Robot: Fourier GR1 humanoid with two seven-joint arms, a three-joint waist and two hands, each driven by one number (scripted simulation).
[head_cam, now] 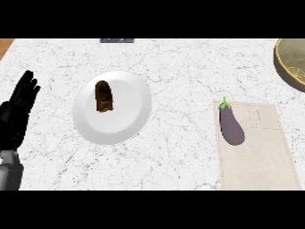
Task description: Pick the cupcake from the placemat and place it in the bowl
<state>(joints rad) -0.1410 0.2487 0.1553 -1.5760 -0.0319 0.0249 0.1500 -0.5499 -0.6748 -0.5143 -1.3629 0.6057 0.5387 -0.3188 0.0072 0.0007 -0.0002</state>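
Cupcake is what the task names, yet none shows; the beige placemat (257,156) carries a purple eggplant (231,125) along its left edge, well short of the bowl (293,67) at top right. A brown food item (103,96) lies on the white plate (125,129). Only the left hand (13,114) shows, resting at the left edge with fingers straight and holding nothing.

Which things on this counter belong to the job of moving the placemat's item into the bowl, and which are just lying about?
Job in hand: placemat; eggplant lying on it (no cupcake shows there); bowl at the far right; left hand, open, resting at the left edge.

Lying about: white plate; brown food piece on it; dark item at the far edge.
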